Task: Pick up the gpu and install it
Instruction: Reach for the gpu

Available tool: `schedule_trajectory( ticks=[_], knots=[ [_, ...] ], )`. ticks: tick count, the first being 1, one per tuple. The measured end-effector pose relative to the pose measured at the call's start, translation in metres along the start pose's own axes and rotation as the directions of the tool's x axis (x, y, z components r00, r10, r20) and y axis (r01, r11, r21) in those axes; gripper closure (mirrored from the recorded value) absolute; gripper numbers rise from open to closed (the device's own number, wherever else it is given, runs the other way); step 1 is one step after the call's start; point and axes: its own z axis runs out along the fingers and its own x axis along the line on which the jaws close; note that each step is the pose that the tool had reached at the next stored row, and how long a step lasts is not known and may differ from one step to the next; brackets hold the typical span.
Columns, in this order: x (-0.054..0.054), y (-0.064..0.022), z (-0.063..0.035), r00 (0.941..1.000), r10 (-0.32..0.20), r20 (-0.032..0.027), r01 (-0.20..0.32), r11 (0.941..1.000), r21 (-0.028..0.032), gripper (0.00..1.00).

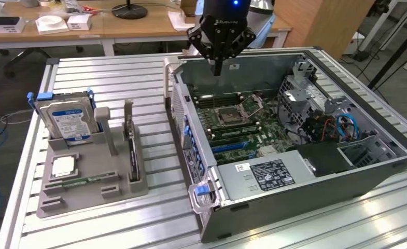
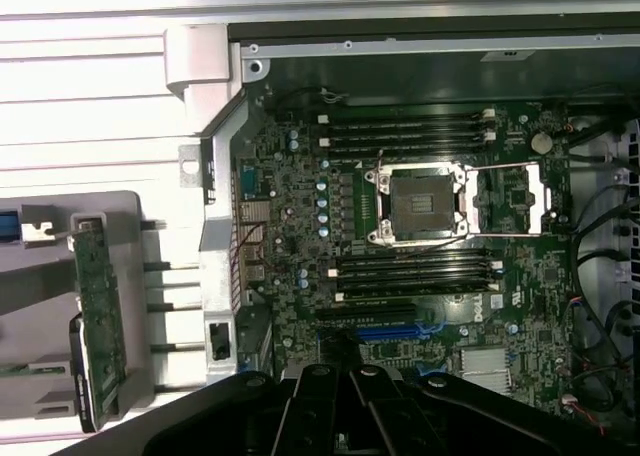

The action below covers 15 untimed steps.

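Observation:
The gpu (image 1: 132, 150) is a thin dark card standing on edge in a slot of the grey holder (image 1: 85, 199), on the exterior view's left. In the wrist view the gpu (image 2: 100, 316) shows as a narrow greenish board in that holder. My gripper (image 1: 218, 66) hangs over the open computer case (image 1: 369, 171), well away from the card. Its fingers are shut, point down and hold nothing. The dark fingers (image 2: 340, 406) hover above the motherboard (image 2: 300, 226), near its blue slot (image 2: 395, 331).
The holder also carries a silver hard drive (image 1: 65, 116), a square chip (image 1: 62, 166) and a small green memory stick (image 1: 79, 181). Inside the case are the socket (image 1: 231, 115), a drive cage (image 1: 307, 98) and cables (image 1: 345, 127). Desks with boxes stand behind the table.

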Motion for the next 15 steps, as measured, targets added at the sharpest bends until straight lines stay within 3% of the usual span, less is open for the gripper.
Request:
schedule_trajectory(
  ticks=[15],
  knots=[
    [0.016, -0.0048, -0.0005, 1.0000, 0.000, 0.0001, 0.000, 1.0000, -0.0001, 0.89]
  ],
)
